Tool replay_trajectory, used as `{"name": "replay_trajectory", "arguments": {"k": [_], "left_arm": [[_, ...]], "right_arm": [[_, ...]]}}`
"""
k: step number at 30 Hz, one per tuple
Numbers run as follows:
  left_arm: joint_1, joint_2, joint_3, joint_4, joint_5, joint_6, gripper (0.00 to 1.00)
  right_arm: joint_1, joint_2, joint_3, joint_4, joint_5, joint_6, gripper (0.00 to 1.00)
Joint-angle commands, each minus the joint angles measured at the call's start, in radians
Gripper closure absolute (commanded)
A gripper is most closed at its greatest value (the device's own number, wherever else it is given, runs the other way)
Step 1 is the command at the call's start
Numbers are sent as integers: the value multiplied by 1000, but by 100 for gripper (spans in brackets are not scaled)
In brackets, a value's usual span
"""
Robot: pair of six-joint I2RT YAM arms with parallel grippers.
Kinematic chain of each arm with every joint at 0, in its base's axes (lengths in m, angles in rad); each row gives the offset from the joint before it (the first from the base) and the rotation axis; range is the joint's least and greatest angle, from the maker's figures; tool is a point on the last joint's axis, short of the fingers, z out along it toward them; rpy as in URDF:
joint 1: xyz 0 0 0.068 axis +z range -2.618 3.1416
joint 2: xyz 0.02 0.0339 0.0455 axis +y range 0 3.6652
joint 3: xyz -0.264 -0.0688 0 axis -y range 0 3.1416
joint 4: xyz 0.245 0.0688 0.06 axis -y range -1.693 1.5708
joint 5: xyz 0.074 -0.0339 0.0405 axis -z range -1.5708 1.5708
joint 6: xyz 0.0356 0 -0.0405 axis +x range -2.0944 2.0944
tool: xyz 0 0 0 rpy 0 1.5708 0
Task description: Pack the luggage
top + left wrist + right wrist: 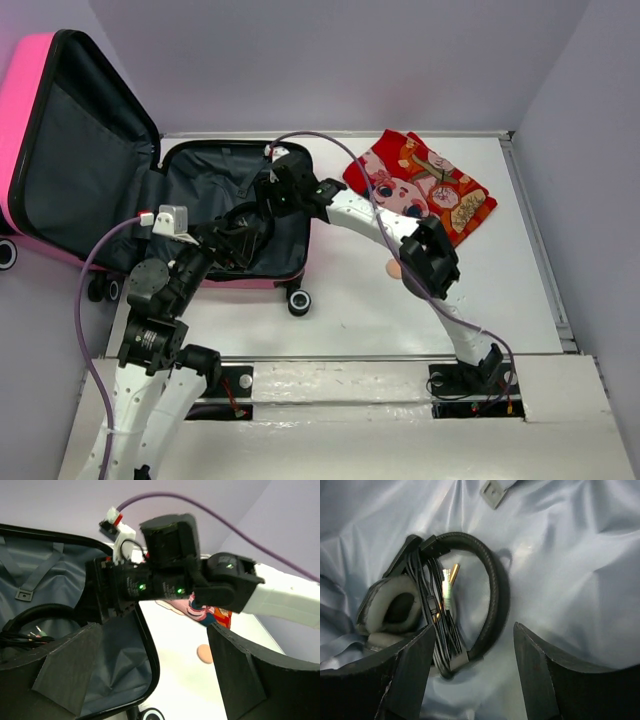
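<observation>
Headphones [491, 595] inside open luggage [90, 150]; floral cloth [420, 190] on table [400, 320], well apart.

Suitcase [30, 110]: lid cut off by left edge of top external view; floor of open half partly hidden under left arm [190, 265] and right arm [370, 220].
Wheel [5, 254]: half out of frame at left edge.
Headphones [492, 590]: both ear cups seen, lower one partly behind finger of right gripper [472, 630]; plugs among cable blurred.
Cloth [425, 185]: lower left edge covered by right arm.
Peach disc [392, 268]: partly behind right arm, possibly sticker, too small to tell.
</observation>
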Motion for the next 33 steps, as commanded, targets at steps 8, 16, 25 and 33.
{"name": "replay_trajectory", "arguments": {"k": [8, 16, 25, 33], "left_arm": [[6, 2, 27, 51, 83, 2, 1], [6, 8, 24, 74, 102, -1, 1], [8, 22, 24, 74, 114, -4, 1], [6, 15, 23, 74, 117, -2, 1]], "right_arm": [[-127, -650, -650, 112, 300, -15, 40], [-308, -1001, -1230, 66, 312, 122, 28], [-317, -972, -1316, 36, 286, 164, 27], [-317, -833, -1298, 144, 248, 148, 48]]}}
